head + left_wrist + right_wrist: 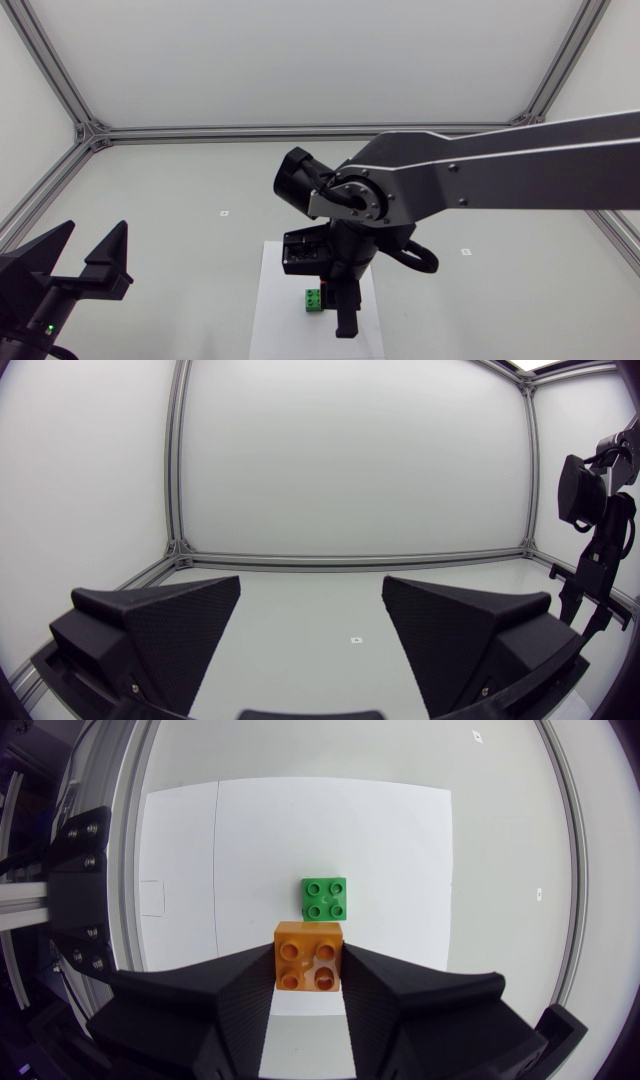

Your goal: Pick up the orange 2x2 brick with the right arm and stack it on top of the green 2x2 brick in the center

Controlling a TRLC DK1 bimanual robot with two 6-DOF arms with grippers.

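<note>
The orange 2x2 brick [308, 956] sits between the two black fingers of my right gripper [309, 970], which is shut on it from both sides, studs facing the camera. Just ahead of it the green 2x2 brick [325, 899] rests on a white sheet [240, 840]. From above, my right gripper [345, 312] hangs over the sheet right beside the green brick [314, 299]; the arm hides the orange brick there. My left gripper [88, 262] stays at the table's near left, and in its own view the left gripper [312, 625] stands open with nothing in it.
The white sheet [285, 320] lies at the table's near centre. Aluminium frame rails [300, 131] run along the table's far edge and sides. Small markers [224, 213] dot the grey surface. My right arm [598, 550] shows far off beside the left gripper.
</note>
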